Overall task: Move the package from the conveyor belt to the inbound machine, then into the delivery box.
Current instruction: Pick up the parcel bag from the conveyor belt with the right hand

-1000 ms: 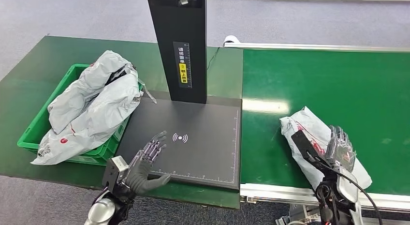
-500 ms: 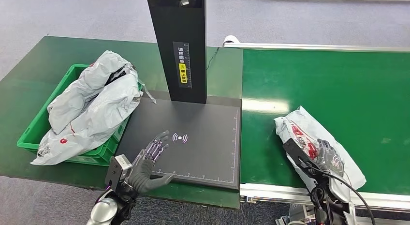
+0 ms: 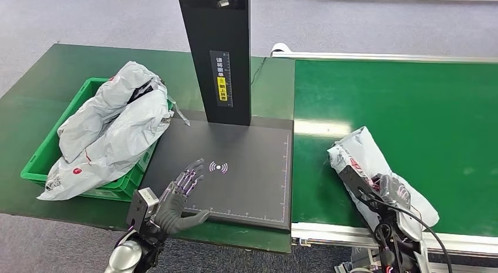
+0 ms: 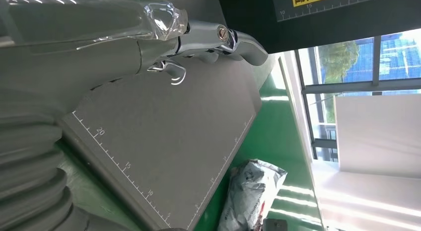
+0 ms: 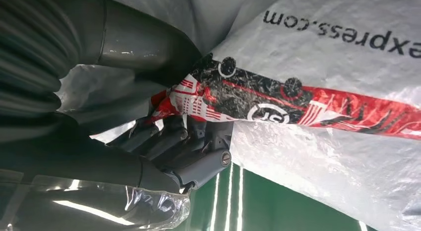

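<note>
The package [image 3: 376,170], a crumpled grey mailer bag with red and black print, lay on the green conveyor belt [image 3: 411,103] near its front edge, to the right of the inbound machine [image 3: 235,167]. The right hand [image 3: 392,188] rested on the package's near half. In the right wrist view, the fingers [image 5: 169,141] were curled in under a fold of the package [image 5: 317,92], with the thumb pressed on the bag from the other side, so the hand gripped the bag's material. Whether the package was clear of the belt could not be determined.

The left hand [image 3: 179,196] was held over the near left corner of the machine's black scanning plate, fingers spread apart and holding nothing. In the left wrist view, the left hand's fingers [image 4: 218,37] extended above the plate [image 4: 164,131]; contact with the plate could not be confirmed.

The delivery box [image 3: 44,158], a green crate, stood to the left of the machine and touched the plate's left edge. It held several grey bags [image 3: 111,126], which were piled above its rim and hid most of its interior.

The right arm covered the near end of the package in the head view. The machine's black column [image 3: 218,56] was cut off at the upper frame edge.
</note>
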Robot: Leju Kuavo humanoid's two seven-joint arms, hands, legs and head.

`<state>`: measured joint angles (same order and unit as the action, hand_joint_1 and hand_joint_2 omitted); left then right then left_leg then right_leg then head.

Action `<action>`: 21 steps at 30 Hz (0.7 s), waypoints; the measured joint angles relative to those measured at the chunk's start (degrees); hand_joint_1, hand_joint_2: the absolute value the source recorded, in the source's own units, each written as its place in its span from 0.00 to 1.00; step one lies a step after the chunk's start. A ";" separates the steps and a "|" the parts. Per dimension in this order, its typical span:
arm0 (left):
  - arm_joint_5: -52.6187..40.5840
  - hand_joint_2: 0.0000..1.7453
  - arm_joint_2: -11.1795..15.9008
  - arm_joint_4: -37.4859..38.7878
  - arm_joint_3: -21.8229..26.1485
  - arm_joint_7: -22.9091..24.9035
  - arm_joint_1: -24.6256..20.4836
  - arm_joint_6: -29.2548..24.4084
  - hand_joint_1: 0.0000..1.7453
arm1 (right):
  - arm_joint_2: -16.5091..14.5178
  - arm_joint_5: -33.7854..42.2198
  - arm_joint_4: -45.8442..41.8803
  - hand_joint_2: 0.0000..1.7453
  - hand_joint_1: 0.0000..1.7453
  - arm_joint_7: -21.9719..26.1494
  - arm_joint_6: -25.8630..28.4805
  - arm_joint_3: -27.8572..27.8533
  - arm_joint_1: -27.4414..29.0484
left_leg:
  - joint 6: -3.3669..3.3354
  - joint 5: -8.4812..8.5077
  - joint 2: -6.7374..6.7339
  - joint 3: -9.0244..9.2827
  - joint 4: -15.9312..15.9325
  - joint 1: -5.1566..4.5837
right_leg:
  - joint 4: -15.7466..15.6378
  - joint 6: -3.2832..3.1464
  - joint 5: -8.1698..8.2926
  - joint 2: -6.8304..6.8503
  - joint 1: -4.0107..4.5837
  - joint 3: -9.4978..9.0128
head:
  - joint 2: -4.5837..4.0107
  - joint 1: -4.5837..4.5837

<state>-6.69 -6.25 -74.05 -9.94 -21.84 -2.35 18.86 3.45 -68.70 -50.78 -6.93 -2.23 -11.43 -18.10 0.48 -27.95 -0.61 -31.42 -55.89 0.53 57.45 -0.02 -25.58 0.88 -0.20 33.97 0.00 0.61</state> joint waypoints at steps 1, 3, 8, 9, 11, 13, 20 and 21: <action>0.00 1.00 0.00 0.00 0.01 0.00 0.00 0.00 0.00 | -0.01 0.02 0.10 1.00 1.00 0.05 0.00 0.03 -0.05 | 0.00 0.00 0.00 0.00 0.00 0.00 | 0.00 0.00 0.00 0.00 0.00 0.00 | 0.00 0.00; 0.00 1.00 0.00 0.00 0.02 0.00 0.00 0.00 0.00 | -0.04 0.06 0.29 1.00 1.00 0.09 0.00 0.09 -0.14 | 0.00 0.00 0.01 0.00 0.00 0.00 | 0.00 0.00 0.00 0.00 0.00 0.00 | 0.00 0.00; 0.00 1.00 0.00 0.00 0.02 0.00 0.01 0.00 0.00 | -0.06 0.14 0.61 1.00 1.00 0.09 0.00 0.37 -0.29 | 0.00 0.00 0.01 0.00 0.00 0.00 | 0.00 0.00 0.00 0.00 0.00 0.00 | 0.00 0.00; 0.00 1.00 0.00 0.00 0.02 0.00 0.01 0.00 0.00 | -0.07 0.14 0.65 1.00 1.00 0.09 0.00 0.43 -0.30 | 0.00 0.00 0.01 0.00 0.00 0.00 | 0.00 0.00 0.00 0.00 0.00 0.00 | 0.00 0.00; 0.00 1.00 0.00 0.00 0.03 0.00 0.01 0.00 0.00 | -0.08 0.14 0.72 1.00 1.00 0.09 0.00 0.51 -0.33 | 0.00 0.00 0.01 0.00 0.00 0.00 | 0.00 0.00 0.00 0.00 0.00 0.00 | 0.00 0.00; 0.00 1.00 0.00 0.00 0.04 0.00 0.01 0.00 0.00 | -0.11 0.14 0.79 1.00 1.00 0.09 0.00 0.56 -0.37 | 0.00 0.00 0.01 0.00 0.00 0.00 | 0.00 0.00 0.00 0.00 0.00 0.00 | 0.00 0.00; 0.00 1.00 0.00 0.00 0.05 0.00 0.01 -0.01 0.00 | -0.35 0.14 0.96 1.00 1.00 0.11 0.00 0.65 -0.50 | 0.00 0.00 0.01 0.00 0.00 0.00 | 0.00 0.00 0.00 0.00 0.00 0.00 | 0.00 0.00; 0.00 1.00 0.00 0.00 0.05 0.00 0.01 0.00 0.00 | -0.37 0.14 0.99 1.00 1.00 0.11 0.00 0.67 -0.53 | 0.00 0.00 0.01 0.00 0.00 0.00 | 0.00 0.00 0.00 0.00 0.00 0.00 | 0.00 0.00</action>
<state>-6.69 -6.25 -74.05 -9.89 -21.84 -2.34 18.86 3.08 -68.56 -49.79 -6.82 -2.23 -10.76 -18.63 0.47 -27.95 -0.60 -31.42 -55.89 0.53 57.45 -0.02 -25.58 0.89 -0.20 33.97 0.00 0.61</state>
